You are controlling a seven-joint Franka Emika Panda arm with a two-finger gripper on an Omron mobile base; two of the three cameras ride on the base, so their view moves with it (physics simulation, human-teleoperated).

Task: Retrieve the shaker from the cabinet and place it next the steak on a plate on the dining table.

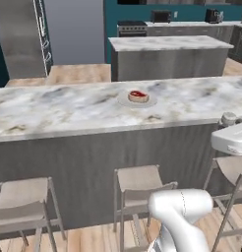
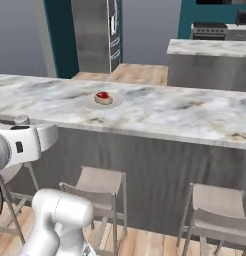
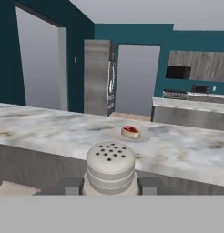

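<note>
My jaws are clamped on the shaker (image 3: pixel 110 167), one fingertip (image 3: pixel 73 185) on each side of it, low in the middle of the hand view, its holed cap toward the camera. The plate (image 3: pixel 132 135) with the steak (image 3: pixel 130 131) sits just above it, straight ahead on the dining table (image 3: pixel 50 132), well apart. I judge the carry runs forward over the table edge.

Teal walls (image 3: pixel 123 34) all round, light wood floor (image 1: pixel 78 74), and grey stools (image 1: pixel 137 184) tucked under the bar. Further back there's a marble-topped island (image 1: pixel 169 43), a steel fridge (image 3: pixel 98 77), plus a stove (image 1: pixel 132 27) against the wall.
</note>
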